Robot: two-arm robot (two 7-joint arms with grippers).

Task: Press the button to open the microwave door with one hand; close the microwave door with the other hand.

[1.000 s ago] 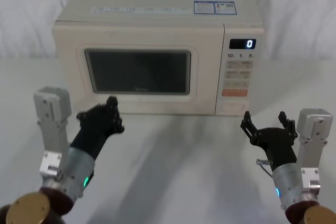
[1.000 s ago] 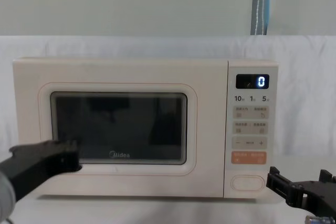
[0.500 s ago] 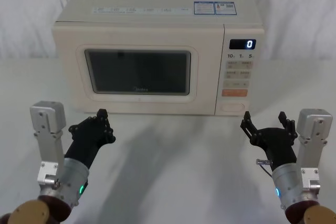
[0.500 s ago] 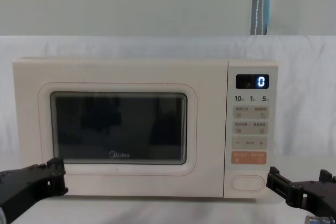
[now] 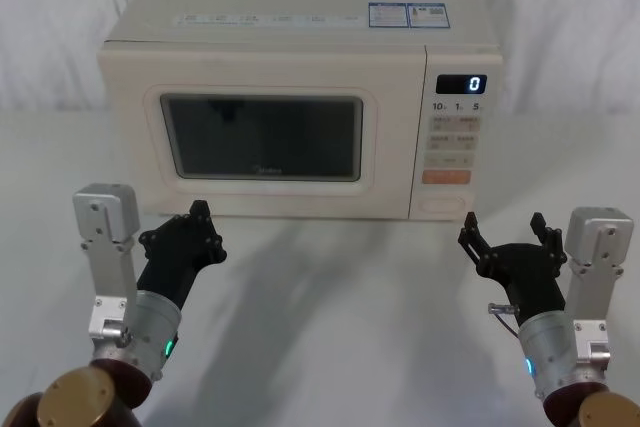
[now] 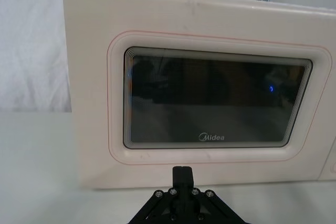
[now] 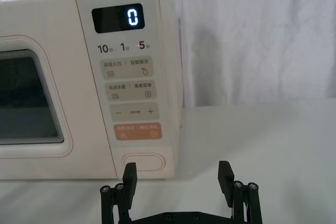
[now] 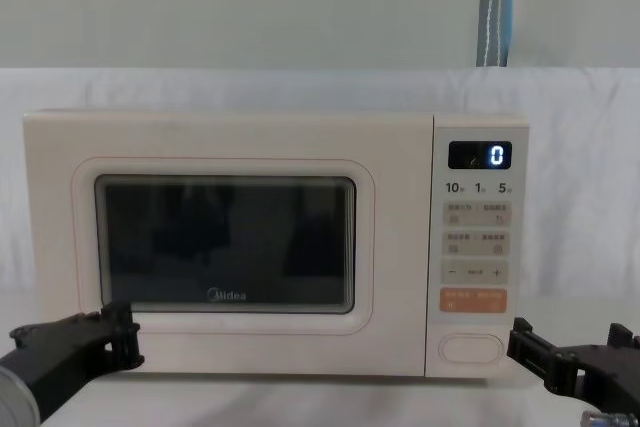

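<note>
Nearest, right gripper [image 5: 505, 237] at about 4 o'clock on the white table [image 5: 350, 307], fingers spread wide, holding nothing, pointed toward the control panel [image 5: 456, 137]. In the right wrist view its two fingertips [image 7: 129, 174] frame the space just in front of the button [image 7: 144, 161], apart from it.

Left gripper [image 5: 190, 237] at about 8 o'clock, fingers pressed together, empty, just short of the door's lower left corner; no contact.

Beyond, at 12 o'clock, the microwave [image 5: 300, 87] stands square to the robot. The microwave door [image 5: 262, 135] sits flush with the body, fully shut. Display [image 5: 462, 84] reads 0.

Judgement: a shut door fits either the very start or the very end; the left gripper, drawn back from the door, points to the end. If so, neither press nor close remains.
</note>
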